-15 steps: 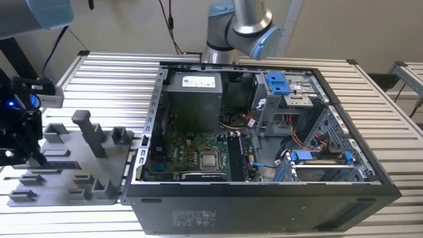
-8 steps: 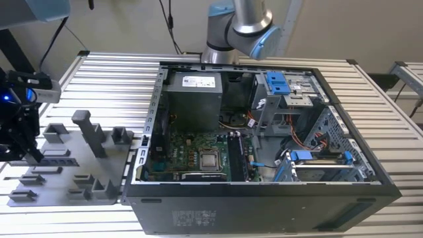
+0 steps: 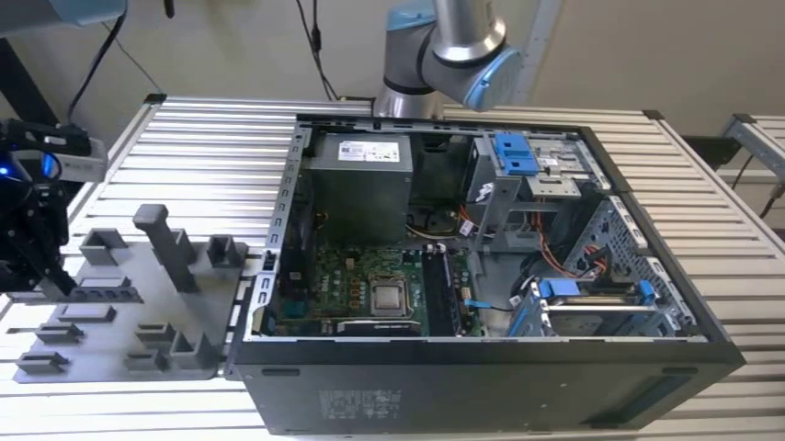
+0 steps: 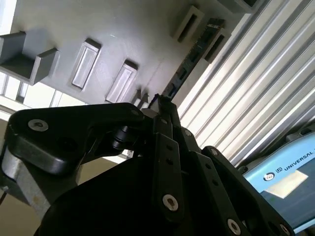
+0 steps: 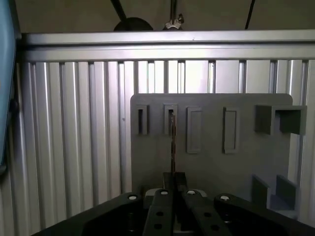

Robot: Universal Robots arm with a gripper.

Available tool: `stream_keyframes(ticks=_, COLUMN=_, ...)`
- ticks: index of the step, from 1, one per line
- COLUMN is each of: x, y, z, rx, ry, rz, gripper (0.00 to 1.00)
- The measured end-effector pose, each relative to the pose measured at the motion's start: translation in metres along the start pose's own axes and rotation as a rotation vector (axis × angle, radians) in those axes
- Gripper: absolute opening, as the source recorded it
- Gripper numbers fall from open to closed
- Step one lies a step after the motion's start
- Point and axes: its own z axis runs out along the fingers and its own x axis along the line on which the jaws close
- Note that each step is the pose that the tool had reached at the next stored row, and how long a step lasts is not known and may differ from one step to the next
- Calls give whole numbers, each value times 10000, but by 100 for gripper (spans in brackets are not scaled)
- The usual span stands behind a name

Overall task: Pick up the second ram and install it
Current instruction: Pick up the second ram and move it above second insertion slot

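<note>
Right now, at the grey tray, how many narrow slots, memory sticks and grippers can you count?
Narrow slots in a row on the grey tray, first wrist view: 4
Memory stick, standing at one of them: 1
Gripper, right over the stick: 1
Total: 6

My gripper (image 5: 172, 179) looked matt black with shiny metal screws. Tray (image 5: 211, 167) was dull, smooth grey plastic, table (image 5: 74, 147) ribbed bright metal, second ram (image 4: 192, 56) a dull dark board.
</note>
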Motion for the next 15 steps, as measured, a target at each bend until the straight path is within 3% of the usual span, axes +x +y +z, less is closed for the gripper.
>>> stream_keyframes(ticks=15, x=5, y=-4, z=-183, rx=-1, ry=0, rz=0, gripper=13)
